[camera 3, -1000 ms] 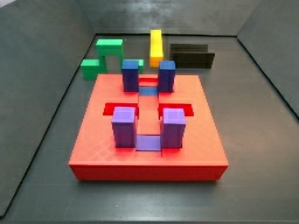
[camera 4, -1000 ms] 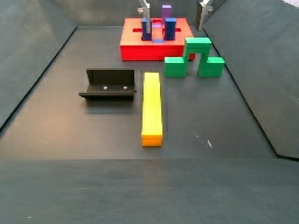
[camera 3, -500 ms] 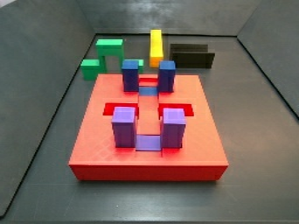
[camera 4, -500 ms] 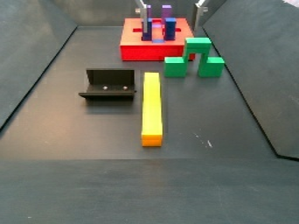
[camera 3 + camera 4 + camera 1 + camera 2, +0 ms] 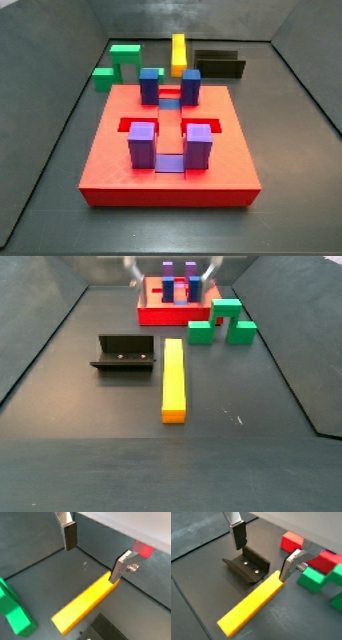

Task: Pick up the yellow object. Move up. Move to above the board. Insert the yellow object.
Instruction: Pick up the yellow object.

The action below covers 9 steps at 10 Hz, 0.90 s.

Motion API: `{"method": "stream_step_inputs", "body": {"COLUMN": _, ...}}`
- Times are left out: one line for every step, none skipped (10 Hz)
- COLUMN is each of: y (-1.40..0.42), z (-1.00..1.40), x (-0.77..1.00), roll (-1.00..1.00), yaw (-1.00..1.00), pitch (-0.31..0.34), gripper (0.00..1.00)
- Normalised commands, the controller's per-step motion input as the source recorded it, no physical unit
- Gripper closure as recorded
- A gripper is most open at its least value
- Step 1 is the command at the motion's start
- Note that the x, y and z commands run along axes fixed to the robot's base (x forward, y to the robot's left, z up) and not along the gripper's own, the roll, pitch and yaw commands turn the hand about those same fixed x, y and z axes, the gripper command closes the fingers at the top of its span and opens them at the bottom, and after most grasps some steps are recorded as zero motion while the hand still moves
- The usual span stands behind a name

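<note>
**Reaching for the bar: pick-up not yet made**

Nearest the wrist cameras, the gripper [image 5: 92,551] hangs above the floor with its two silver fingers [image 5: 69,534] spread wide and nothing between them; it holds no piece. In both wrist views one fingertip stands over the end of the yellow object [image 5: 251,607], while the other is well off to the side, so the bar is not yet centred between the pads. In the side views the gripper is hardly visible, only a blur at the top edge.

The yellow object [image 5: 173,378] lies flat on the dark floor near the middle of the desk, its length running toward the far edge, untouched. Just beside it stands the fixture [image 5: 123,354], apart from the bar. Farther on sit the green blocks [image 5: 222,322], and beyond them, toward the far edge, the board [image 5: 168,313] with its blue and purple pegs.

The first step, picking up, seems to be in hand. The next move probably calls for shifting sideways until the bar lies between the fingers, descending, and closing across its narrow width, keeping clear of the fixture.
</note>
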Motion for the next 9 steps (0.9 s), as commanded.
{"method": "stream_step_inputs", "body": {"y": 0.06, "z": -0.65, "x": 0.73, "roll": 0.12, "yaw": 0.00, "pitch": 0.000, "gripper": 0.00}}
{"method": "stream_step_inputs", "body": {"y": 0.08, "z": -0.67, "x": 0.67, "roll": 0.15, "yaw": 0.00, "pitch": 0.000, "gripper": 0.00}}
{"method": "stream_step_inputs", "body": {"y": 0.12, "z": -0.58, "x": 0.56, "roll": 0.19, "yaw": 0.00, "pitch": 0.019, "gripper": 0.00}}
{"method": "stream_step_inputs", "body": {"y": 0.13, "z": -0.53, "x": 0.38, "roll": 0.23, "yaw": 0.00, "pitch": 0.050, "gripper": 0.00}}
{"method": "stream_step_inputs", "body": {"y": 0.15, "z": -0.52, "x": 0.31, "roll": 0.19, "yaw": 0.00, "pitch": 0.056, "gripper": 0.00}}
{"method": "stream_step_inputs", "body": {"y": 0.17, "z": -0.49, "x": 0.29, "roll": 0.15, "yaw": 0.00, "pitch": 0.061, "gripper": 0.00}}
{"method": "stream_step_inputs", "body": {"y": 0.20, "z": -0.44, "x": 0.16, "roll": 0.11, "yaw": -0.08, "pitch": 0.067, "gripper": 0.00}}
{"method": "stream_step_inputs", "body": {"y": 0.21, "z": -0.32, "x": 0.00, "roll": 0.00, "yaw": -0.21, "pitch": 0.054, "gripper": 0.00}}
{"method": "stream_step_inputs", "body": {"y": 0.19, "z": -0.15, "x": -0.20, "roll": -0.05, "yaw": -0.27, "pitch": 0.033, "gripper": 0.00}}
